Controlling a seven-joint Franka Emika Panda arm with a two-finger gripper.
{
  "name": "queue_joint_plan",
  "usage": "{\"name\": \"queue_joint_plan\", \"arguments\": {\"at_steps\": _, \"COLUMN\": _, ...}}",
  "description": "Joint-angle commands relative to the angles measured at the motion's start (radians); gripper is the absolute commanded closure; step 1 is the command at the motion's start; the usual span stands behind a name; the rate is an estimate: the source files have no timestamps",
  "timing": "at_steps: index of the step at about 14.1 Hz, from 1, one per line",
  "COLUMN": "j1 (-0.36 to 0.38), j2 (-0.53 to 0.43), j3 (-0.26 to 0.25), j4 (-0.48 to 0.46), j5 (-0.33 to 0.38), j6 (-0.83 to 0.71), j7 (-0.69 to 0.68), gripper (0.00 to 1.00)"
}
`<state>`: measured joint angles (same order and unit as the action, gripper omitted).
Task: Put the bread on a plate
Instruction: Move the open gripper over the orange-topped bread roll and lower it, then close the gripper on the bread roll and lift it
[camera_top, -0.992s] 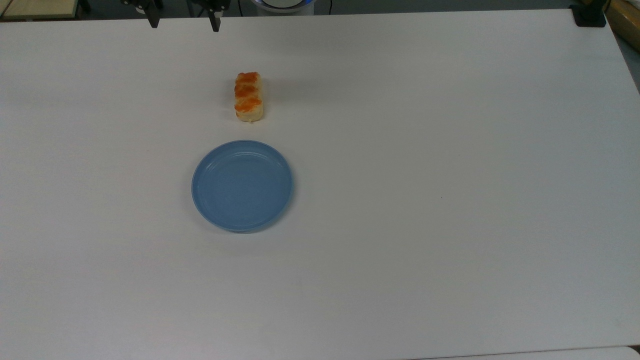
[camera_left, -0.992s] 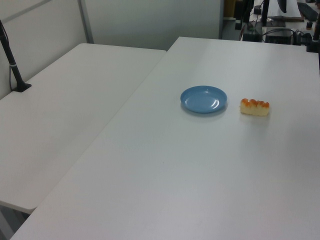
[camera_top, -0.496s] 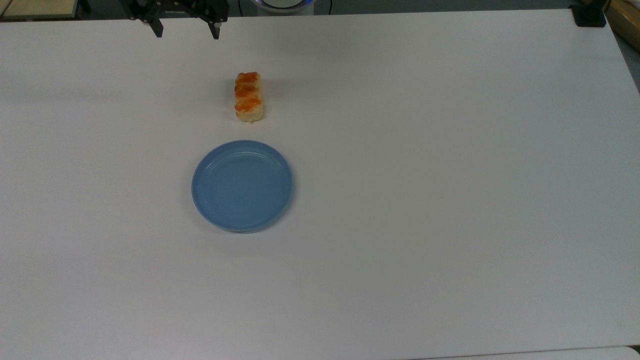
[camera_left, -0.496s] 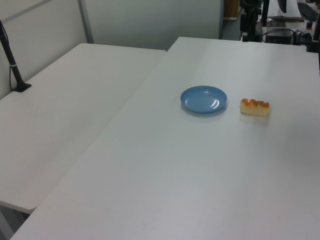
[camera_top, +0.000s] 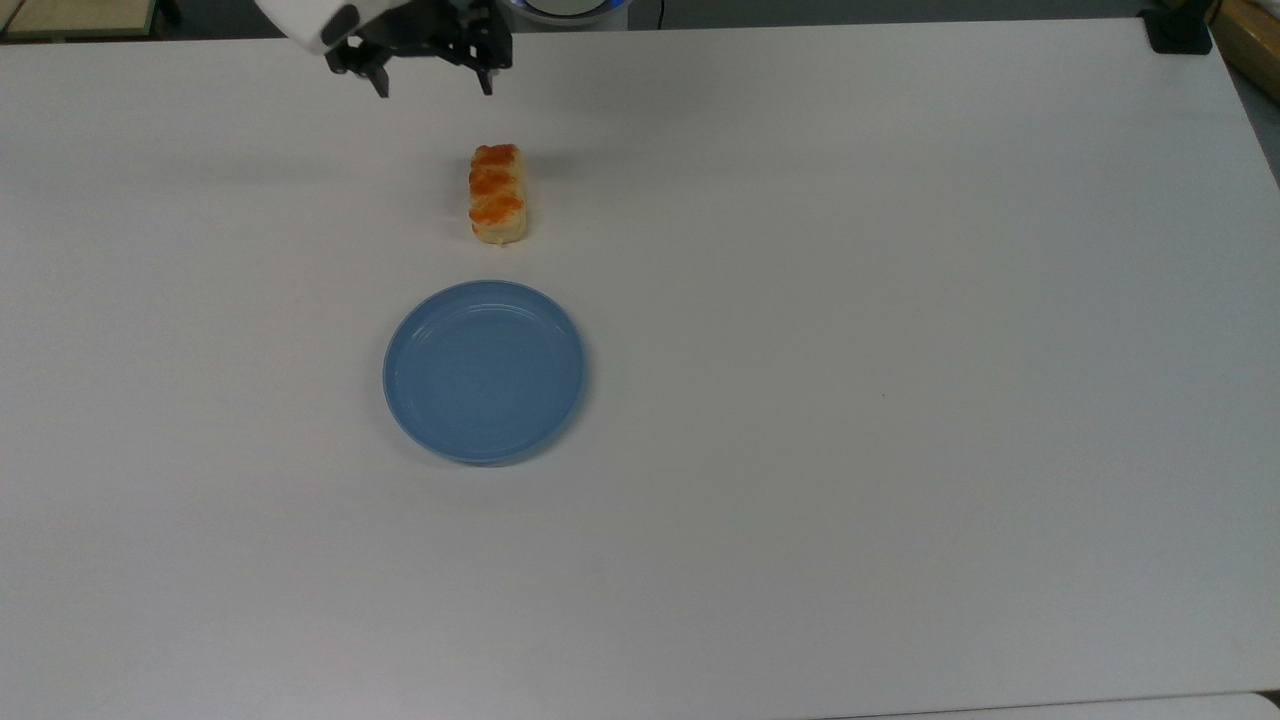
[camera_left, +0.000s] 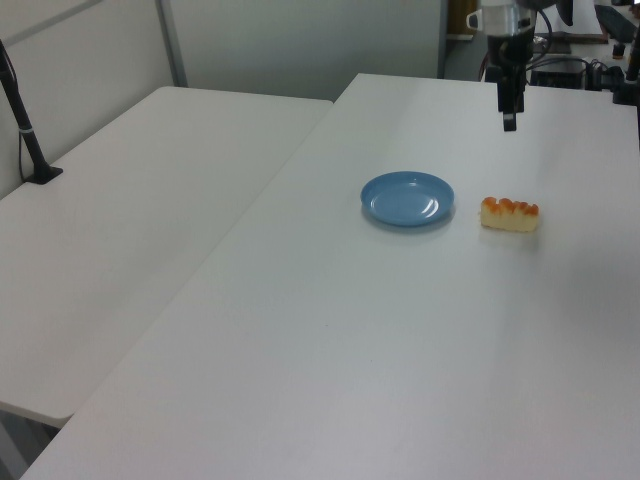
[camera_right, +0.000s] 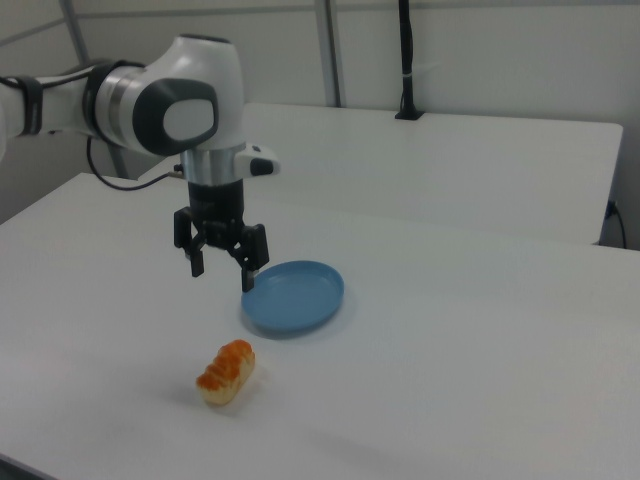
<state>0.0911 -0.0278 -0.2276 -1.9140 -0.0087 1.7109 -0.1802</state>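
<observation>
Above the surface (camera_top: 900, 300), beyond the bread's (camera_top: 496, 194) far end from the plate (camera_top: 485, 371), my gripper (camera_top: 432, 88) hangs wide and empty, so I would centre over the bread, straddle its narrow width, and descend before closing gently.

A white table (camera_left: 350, 330) fills the foreground — a second white table (camera_left: 130, 220) adjoins it. Pale partition walls (camera_right: 500, 60) stand behind, a black pole (camera_right: 405, 60) rising there.

Bread (camera_top: 497, 193) on table (camera_top: 900, 300), just beside plate (camera_top: 485, 370), apart.
</observation>
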Motion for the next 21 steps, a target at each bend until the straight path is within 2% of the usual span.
{"name": "queue_joint_plan", "arguments": {"at_steps": 1, "j1": 0.067, "j2": -0.058, "j3": -0.026, "j4": -0.164, "j5": -0.033, "j6": 0.132, "j7": 0.011, "gripper": 0.0}}
{"name": "queue_joint_plan", "arguments": {"at_steps": 4, "j1": 0.076, "j2": -0.057, "j3": -0.026, "j4": -0.27, "j5": -0.057, "j6": 0.237, "j7": 0.011, "gripper": 0.0}}
{"name": "queue_joint_plan", "arguments": {"at_steps": 11, "j1": 0.09, "j2": -0.014, "j3": -0.022, "j4": -0.396, "j5": -0.1, "j6": 0.427, "j7": 0.033, "gripper": 0.0}}
{"name": "queue_joint_plan", "arguments": {"at_steps": 15, "j1": 0.099, "j2": 0.069, "j3": -0.022, "j4": -0.412, "j5": -0.102, "j6": 0.544, "j7": 0.06, "gripper": 0.0}}
{"name": "queue_joint_plan", "arguments": {"at_steps": 16, "j1": 0.104, "j2": 0.081, "j3": -0.022, "j4": -0.412, "j5": -0.103, "j6": 0.558, "j7": 0.073, "gripper": 0.07}}
{"name": "queue_joint_plan", "arguments": {"at_steps": 17, "j1": 0.105, "j2": 0.089, "j3": -0.022, "j4": -0.41, "j5": -0.103, "j6": 0.562, "j7": 0.08, "gripper": 0.27}}
{"name": "queue_joint_plan", "arguments": {"at_steps": 19, "j1": 0.105, "j2": 0.089, "j3": -0.022, "j4": -0.408, "j5": -0.108, "j6": 0.562, "j7": 0.08, "gripper": 0.51}}
{"name": "queue_joint_plan", "arguments": {"at_steps": 21, "j1": 0.104, "j2": 0.085, "j3": -0.024, "j4": -0.404, "j5": -0.109, "j6": 0.552, "j7": 0.076, "gripper": 0.6}}
